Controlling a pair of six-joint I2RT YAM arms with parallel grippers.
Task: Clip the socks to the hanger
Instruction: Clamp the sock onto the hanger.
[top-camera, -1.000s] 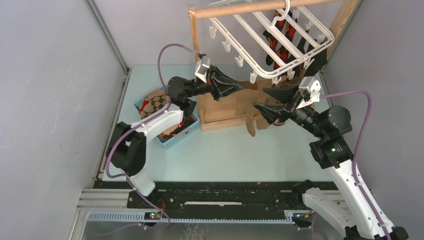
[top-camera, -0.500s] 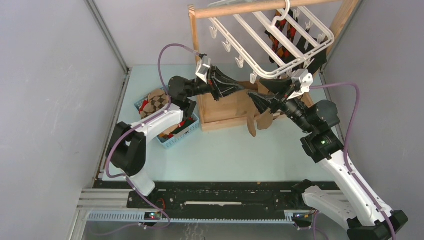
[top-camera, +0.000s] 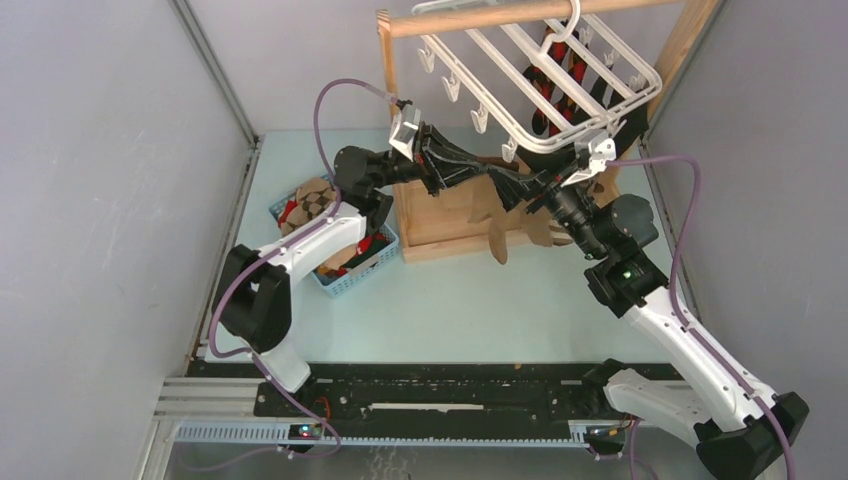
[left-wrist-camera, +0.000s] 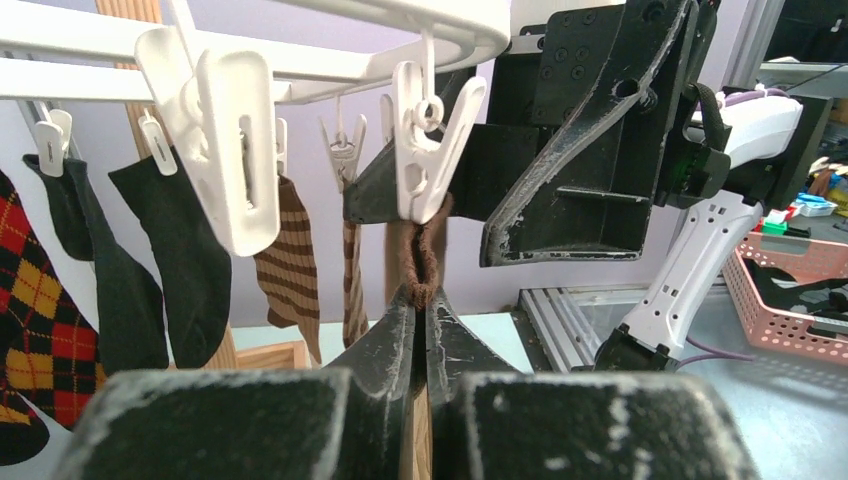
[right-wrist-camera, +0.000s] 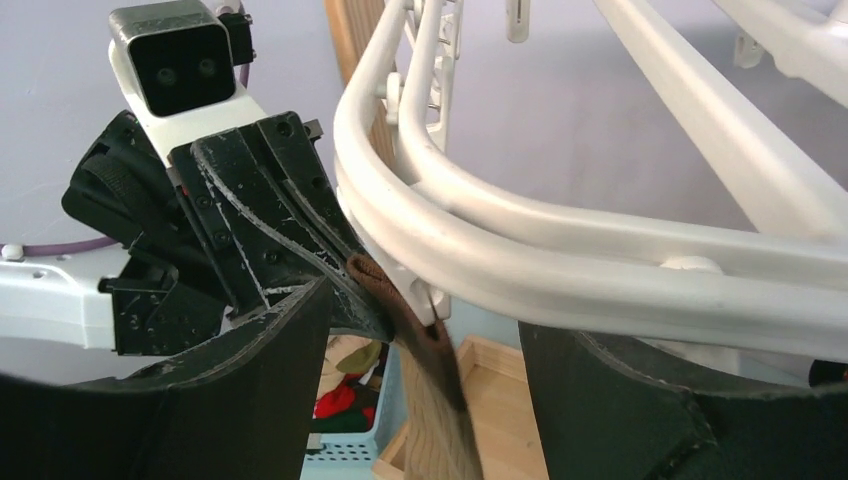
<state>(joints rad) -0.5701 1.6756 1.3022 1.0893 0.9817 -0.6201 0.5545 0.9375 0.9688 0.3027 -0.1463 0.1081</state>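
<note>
Brown sock: a soft tan-brown sock with a darker ribbed cuff; it hangs below the near corner of the hanger, cuff uppermost, its foot dangling in front of the wooden stand, above the table.
Hanger: a white plastic frame of parallel bars, tilted, its hook over the wooden rail; small white clips dangle along its edges.
Clip: it hangs from the corner bar directly above the cuff; its lower tips meet the top of the cuff.
Other socks: a black sock, a brown striped sock and a red, yellow and black argyle sock hang from clips further along; more socks lie in the blue basket on the table by the left arm.
Left gripper: jaws clenched on the cuff of the brown sock, just under the clip.
Right gripper: jaws released and spread wide, one on either side of the clip and cuff; neither presses on them.
Hard to make out: whether the clip actually bites the cuff or only touches it; from above, the grippers cover part of the cuff; the sock's toe is cut off in both wrist views; the far end of the hanger runs out of the top view.
</note>
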